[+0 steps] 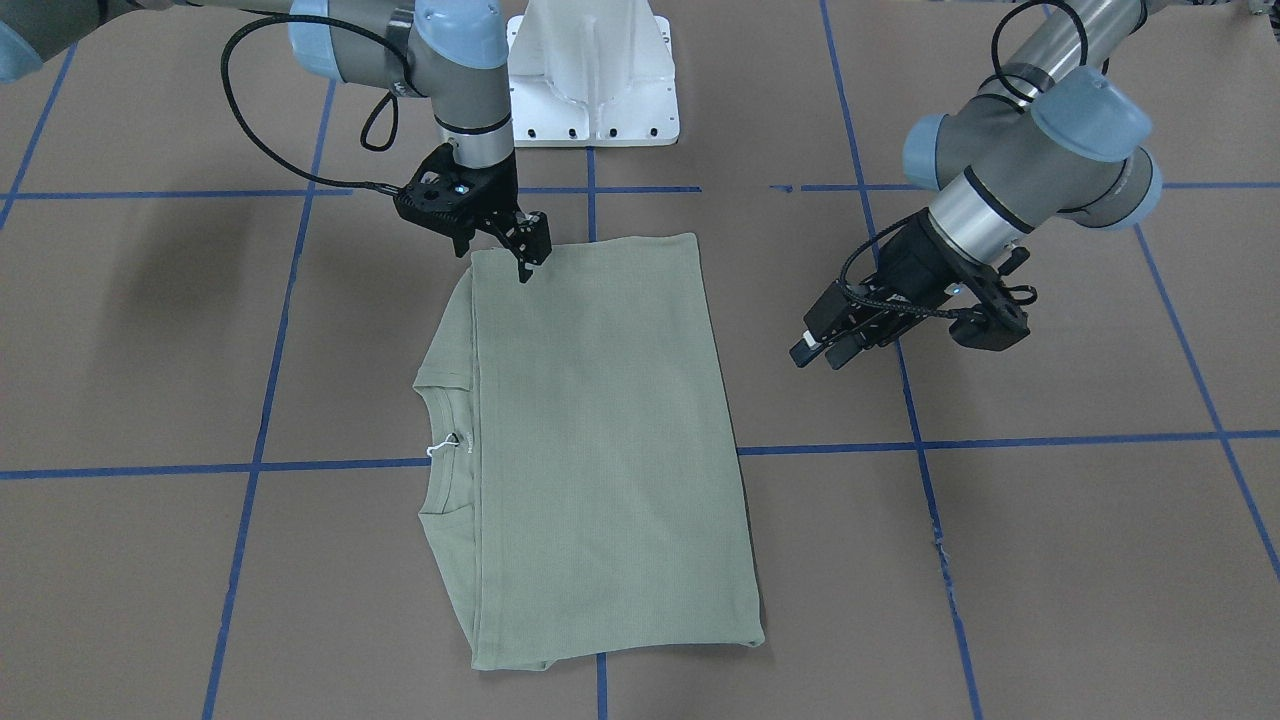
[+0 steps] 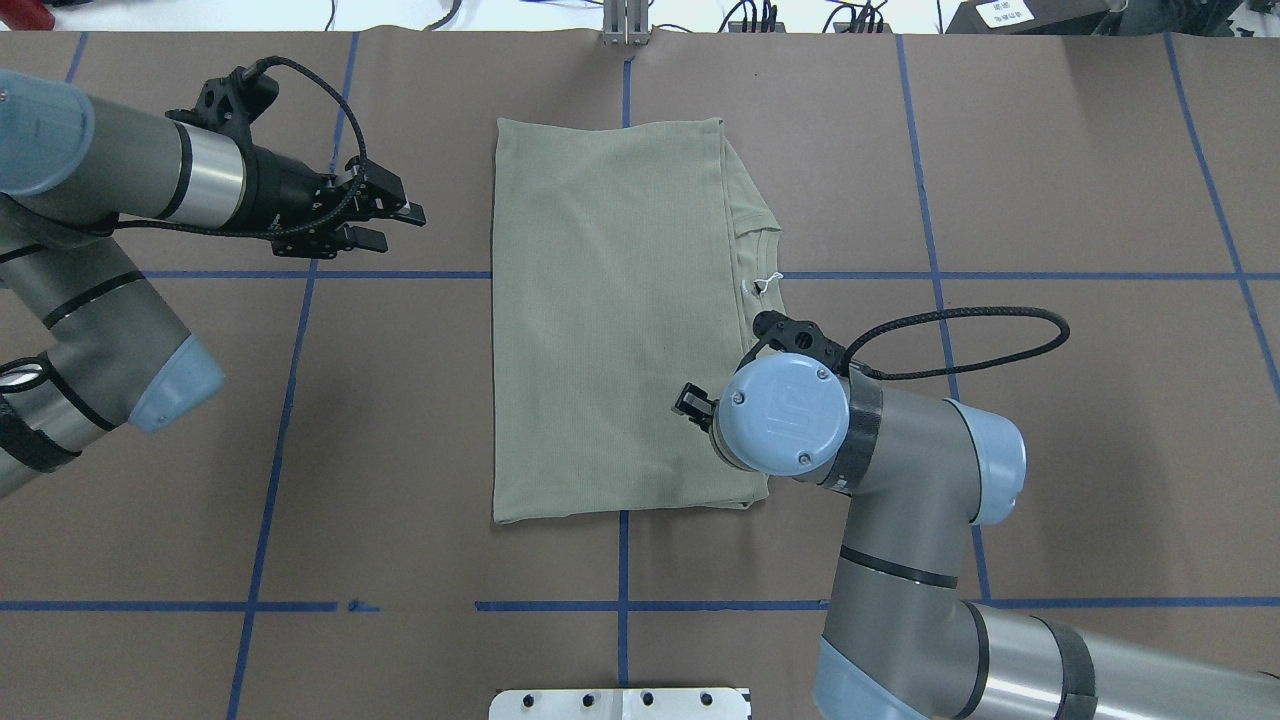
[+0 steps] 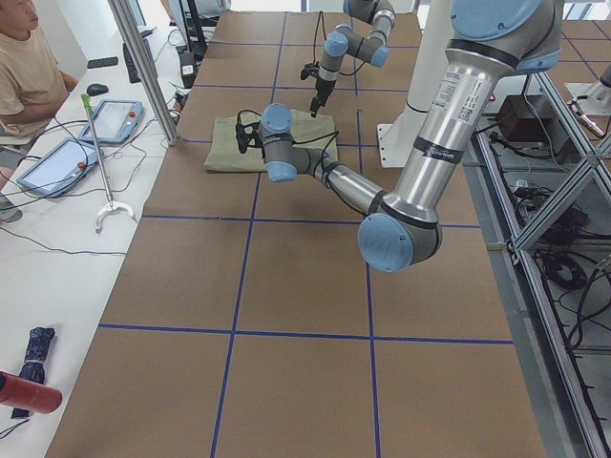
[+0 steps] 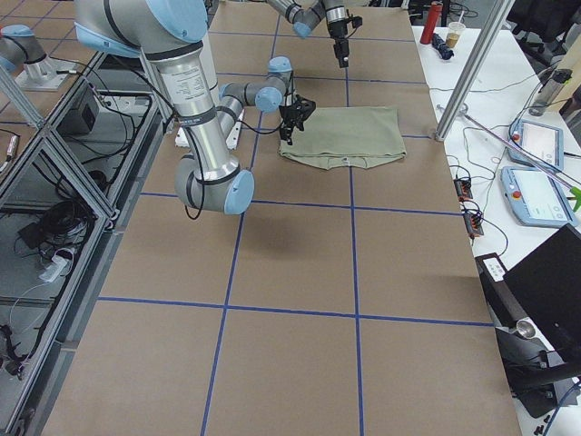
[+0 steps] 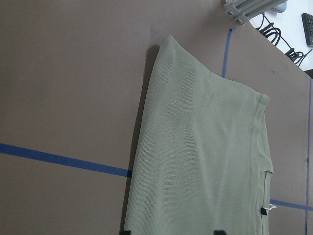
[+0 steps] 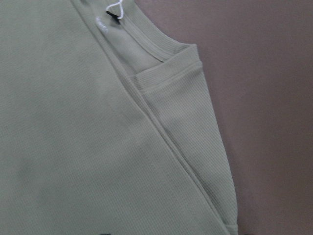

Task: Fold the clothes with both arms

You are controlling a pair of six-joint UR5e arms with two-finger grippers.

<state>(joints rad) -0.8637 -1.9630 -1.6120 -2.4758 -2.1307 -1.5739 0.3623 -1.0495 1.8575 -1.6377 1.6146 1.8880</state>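
Note:
The clothes are one pale sage-green shirt (image 1: pixel 600 440) (image 2: pixel 610 320), folded into a flat upright rectangle on the brown table. Its ribbed neckline (image 1: pixel 445 455) and white tag string (image 2: pixel 765 285) (image 6: pixel 115 10) peek out along one long side. My right gripper (image 1: pixel 527 262) points down over the shirt's corner nearest the robot base. Its jaws look open and hold nothing; the cloth under it lies flat. In the overhead view the wrist hides most of it. My left gripper (image 1: pixel 820 352) (image 2: pixel 395 226) hovers open above bare table, well off the shirt's opposite side.
The white pedestal base (image 1: pixel 592 75) stands at the table's robot side. Blue tape lines (image 2: pixel 300 400) grid the brown surface. A seated person (image 3: pixel 29 67) and tablets (image 3: pixel 115 119) are at a side table beyond the far edge, beside a metal post (image 3: pixel 143 67).

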